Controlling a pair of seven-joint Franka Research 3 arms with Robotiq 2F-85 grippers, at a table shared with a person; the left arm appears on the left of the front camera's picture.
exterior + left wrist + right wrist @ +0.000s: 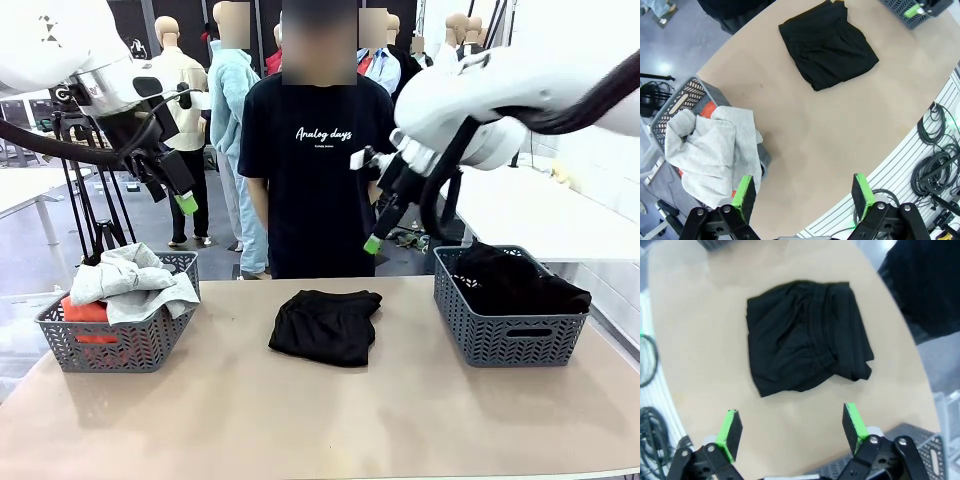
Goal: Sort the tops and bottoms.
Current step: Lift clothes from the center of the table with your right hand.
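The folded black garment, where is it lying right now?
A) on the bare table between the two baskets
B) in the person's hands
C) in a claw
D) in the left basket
A: the folded black garment lies flat on the table, between the left basket holding grey and orange clothes and the right basket, and no claw touches it.

The folded black garment (326, 325) at the middle of the frame is soft matt cloth, creased and pleated, lying on a smooth, matt beige tabletop (300, 420). At left, a heather-grey sweatshirt (130, 280) of fleecy cloth sits over orange fabric (88, 312) in a grey plastic basket (120, 345) with a perforated herringbone wall. The arms' white shells (500, 90) look glossy.
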